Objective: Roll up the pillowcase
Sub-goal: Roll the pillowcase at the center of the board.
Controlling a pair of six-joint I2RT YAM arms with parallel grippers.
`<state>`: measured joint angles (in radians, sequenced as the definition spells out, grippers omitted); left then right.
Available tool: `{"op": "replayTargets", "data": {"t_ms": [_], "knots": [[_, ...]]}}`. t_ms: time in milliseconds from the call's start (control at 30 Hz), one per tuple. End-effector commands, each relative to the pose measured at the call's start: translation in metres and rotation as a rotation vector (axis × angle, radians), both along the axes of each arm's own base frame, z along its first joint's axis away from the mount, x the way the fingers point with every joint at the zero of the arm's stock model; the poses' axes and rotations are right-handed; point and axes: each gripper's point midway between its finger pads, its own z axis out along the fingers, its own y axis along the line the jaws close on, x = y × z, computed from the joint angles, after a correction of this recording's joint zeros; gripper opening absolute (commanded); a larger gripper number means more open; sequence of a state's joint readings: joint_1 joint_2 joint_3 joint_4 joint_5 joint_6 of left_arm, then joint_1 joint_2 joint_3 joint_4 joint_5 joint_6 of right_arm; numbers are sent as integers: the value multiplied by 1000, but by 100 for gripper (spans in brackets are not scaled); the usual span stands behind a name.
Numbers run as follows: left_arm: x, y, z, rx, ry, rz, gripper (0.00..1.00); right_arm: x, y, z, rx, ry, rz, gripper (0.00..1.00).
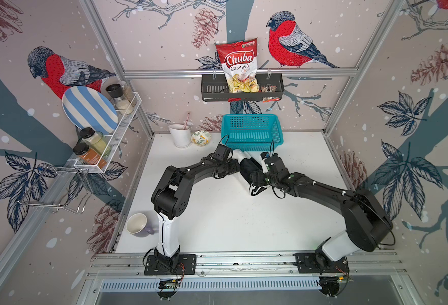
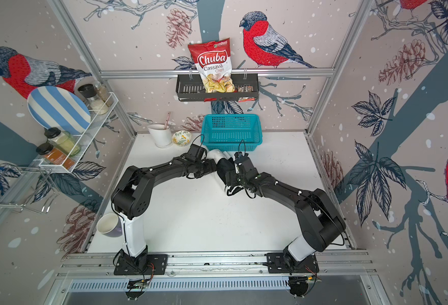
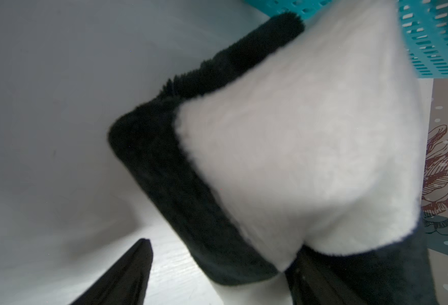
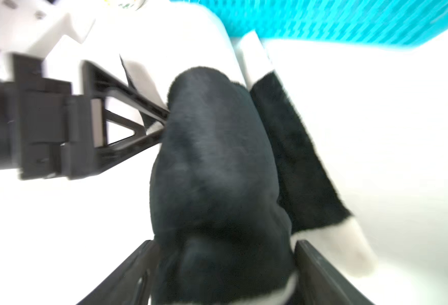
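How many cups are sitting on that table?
2. A white cup holding a pink stick stands at the back, beside the small bowl; a mug stands at the table's front left corner. Another may be hidden from view.

basket [image 1: 252, 133] just behind pillowcase [image 1: 246, 167], open table [image 1: 230, 219] toward the robot's base

The left arm [image 1: 191, 171] rises from its base at the near edge of the counter [image 1: 217, 224], bends at the elbow and reaches forward and inward. The right arm [image 1: 320, 190] mirrors it, and the two wrists nearly meet. The left end effector [image 3: 222, 243] has its jaws spread wide. The right end effector [image 4: 225, 241] does too, its fingers [image 4: 320, 274] well apart.
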<state>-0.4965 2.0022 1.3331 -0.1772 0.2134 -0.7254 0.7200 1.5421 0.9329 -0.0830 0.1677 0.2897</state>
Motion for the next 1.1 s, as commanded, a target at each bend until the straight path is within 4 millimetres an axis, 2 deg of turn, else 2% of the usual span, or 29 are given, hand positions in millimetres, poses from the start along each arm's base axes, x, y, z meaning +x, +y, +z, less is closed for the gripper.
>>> {"op": "replayTargets", "data": {"t_ms": [0,67,167,233,433,467,500,533,567,600,667,733,867,967,1067], "knots": [[-5,0,-8,21,31,-19,83,5,-38,27,-346,-263,-166,100],[-5,0,-8,26,33,-21,83,-8,-15,24,-412,-314,-55,100],[-5,1,-8,32,32,-24,83,-22,11,2,-501,-329,70,100],[-4,1,-7,32,30,-22,83,-23,18,-16,-568,-326,103,100],[-5,2,-5,34,25,-24,83,-19,17,-57,-692,-282,104,98],[-5,2,-5,33,26,-23,83,-18,15,-65,-715,-264,98,93],[-6,3,-5,34,26,-23,83,-19,15,-72,-726,-242,106,81],[-5,3,-2,33,21,-22,83,-21,16,-79,-733,-219,116,64],[-5,4,0,37,18,-23,83,-22,18,-84,-726,-201,119,51],[-4,7,4,39,15,-21,83,-25,22,-87,-705,-178,130,44],[-4,13,20,41,-8,-16,83,-34,34,-88,-613,-133,151,27],[-3,23,39,62,-48,1,84,-41,45,-81,-520,-107,155,1],[-6,46,69,88,-96,24,84,-54,70,-69,-361,-42,182,0],[-12,62,82,87,-123,57,85,-62,88,-54,-218,13,207,0],[-20,68,90,47,-148,77,85,-67,97,-42,-69,100,230,0]]}}
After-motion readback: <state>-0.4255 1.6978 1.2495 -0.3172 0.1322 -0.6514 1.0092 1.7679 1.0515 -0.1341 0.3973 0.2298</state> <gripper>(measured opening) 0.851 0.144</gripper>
